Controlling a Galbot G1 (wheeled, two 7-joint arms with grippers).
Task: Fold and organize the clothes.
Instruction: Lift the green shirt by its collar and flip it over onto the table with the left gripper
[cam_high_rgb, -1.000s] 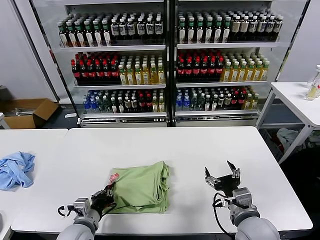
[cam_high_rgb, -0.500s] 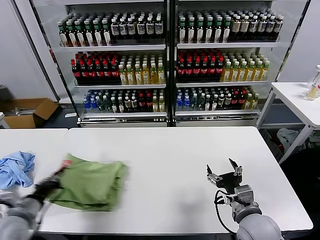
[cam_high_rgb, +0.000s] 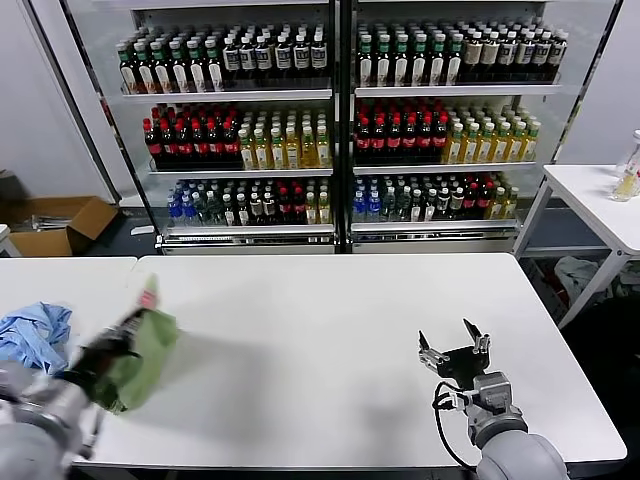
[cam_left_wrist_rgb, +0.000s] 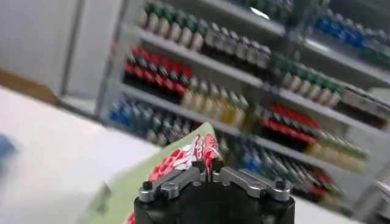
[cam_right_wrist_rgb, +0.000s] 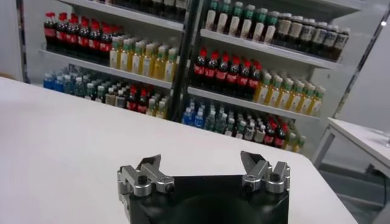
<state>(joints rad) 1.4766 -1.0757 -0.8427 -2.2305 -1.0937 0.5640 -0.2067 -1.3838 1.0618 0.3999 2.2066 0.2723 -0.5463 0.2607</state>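
Now, left gripper (cam_left_wrist_rgb: 207, 165): pinching folded light green polo shirt (cam_high_rgb: 138, 355), beside crumpled light blue cloth (cam_high_rgb: 32, 335).
Right gripper (cam_high_rgb: 454, 347): spread, above white table (cam_high_rgb: 340, 320).

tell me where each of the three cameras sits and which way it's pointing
Head view: on the robot's head, looking forward and down over the white table toward the drinks fridge; shows the left gripper carrying the green polo shirt and the open, empty right gripper.
Left wrist view: on the left wrist, facing the fridge past its shut fingers pinching the shirt.
Right wrist view: on the right wrist, low over the table, facing the fridge.
Shared: all three see the fridge shelves; head and left wrist share the shirt.
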